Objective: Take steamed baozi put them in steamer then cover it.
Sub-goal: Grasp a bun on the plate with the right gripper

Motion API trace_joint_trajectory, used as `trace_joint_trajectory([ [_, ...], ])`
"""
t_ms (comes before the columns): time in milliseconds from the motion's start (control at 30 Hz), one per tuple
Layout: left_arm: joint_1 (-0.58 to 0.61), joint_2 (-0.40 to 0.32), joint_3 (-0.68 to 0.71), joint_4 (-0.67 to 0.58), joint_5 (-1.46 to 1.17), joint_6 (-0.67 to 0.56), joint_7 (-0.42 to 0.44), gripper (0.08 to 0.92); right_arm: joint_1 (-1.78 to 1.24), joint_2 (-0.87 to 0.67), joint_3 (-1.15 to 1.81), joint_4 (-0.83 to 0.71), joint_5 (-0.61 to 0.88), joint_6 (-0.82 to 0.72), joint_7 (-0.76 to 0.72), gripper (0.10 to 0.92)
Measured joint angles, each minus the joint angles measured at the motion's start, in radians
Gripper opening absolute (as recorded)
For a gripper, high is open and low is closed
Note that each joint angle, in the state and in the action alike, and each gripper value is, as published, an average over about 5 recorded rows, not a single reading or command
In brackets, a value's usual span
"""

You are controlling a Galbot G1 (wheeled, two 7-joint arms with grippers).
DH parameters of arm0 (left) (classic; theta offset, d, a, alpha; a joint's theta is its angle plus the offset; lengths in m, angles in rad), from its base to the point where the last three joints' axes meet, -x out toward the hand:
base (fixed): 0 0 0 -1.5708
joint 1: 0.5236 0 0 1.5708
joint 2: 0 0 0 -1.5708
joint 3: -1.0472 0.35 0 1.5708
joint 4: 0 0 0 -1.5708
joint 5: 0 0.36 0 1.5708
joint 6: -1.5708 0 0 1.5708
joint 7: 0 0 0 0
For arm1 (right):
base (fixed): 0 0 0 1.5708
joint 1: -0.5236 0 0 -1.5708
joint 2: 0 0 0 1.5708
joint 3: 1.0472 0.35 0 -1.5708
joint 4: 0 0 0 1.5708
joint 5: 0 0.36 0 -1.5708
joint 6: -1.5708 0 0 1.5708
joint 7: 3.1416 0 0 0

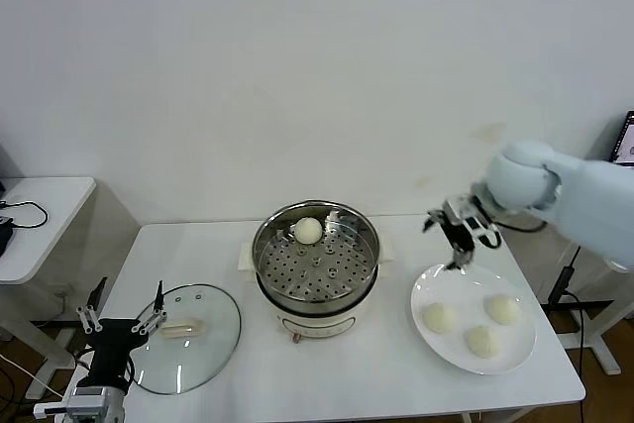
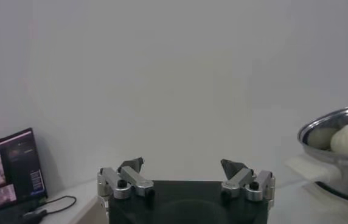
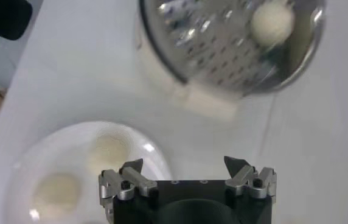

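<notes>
1. One left gripper (image 1: 124,324) waits high above the bench's (image 1: 327,383) near left corner, far to the left of the steamer (image 1: 315,263), its fingers (image 2: 131,165) spread wide with nothing between them.
2. The cover (image 1: 185,336) lies flat on the bench just left of the steamer, handle up, well below the left gripper's fingertips.
3. The steamer stands mid-bench with no lid on it; one steamed baozi (image 1: 308,231) sits on its perforated floor, toward the back rim.
4. The right gripper (image 1: 458,235) hangs in the air to the right of the steamer, over the far edge of a white plate (image 1: 428,289); its fingers (image 3: 132,167) are spread apart and hold nothing.
5. Three more buns (image 1: 482,322) rest on that plate, well right of the steamer: one bun (image 1: 439,318) nearest the steamer, one (image 1: 502,309) farther right, and one (image 1: 482,341) toward the front edge.
</notes>
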Motion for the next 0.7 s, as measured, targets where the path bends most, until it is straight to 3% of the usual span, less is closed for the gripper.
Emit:
trace_joint_trajectory([
  [700,0.013,-0.008,-0.004,0.014,0.011,0.004,0.000,0.823,-0.495,-0.038,0.297,-0.072,-0.186,-0.013,0.019,0.823],
])
